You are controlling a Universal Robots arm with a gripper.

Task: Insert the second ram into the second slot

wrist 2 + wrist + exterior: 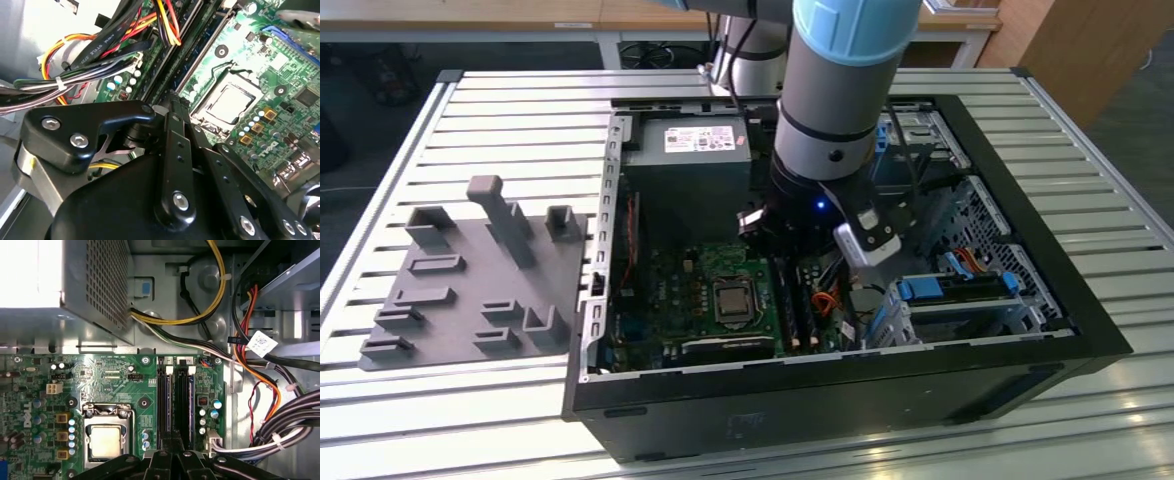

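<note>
**Gripper down over the memory slots**

I'm inside the open computer case (1014, 330) now, my arm (847, 90) reaching straight down over the green motherboard (115, 385). My gripper (172, 460) sits right above the two long memory slots beside the processor socket (106, 440). In the first wrist view both slots look filled: two dark sticks stand side by side, and the second ram (184, 410) is the one nearer the processor. My black linkages crowd the second wrist view, and my gripper is shut, though I cannot tell whether it has hold of anything. The grey power supply (687, 150) sits at the case's far end, and a grey holder tray (467, 280) rests on the slatted tabletop (520, 110) at the exterior view's left.
</note>
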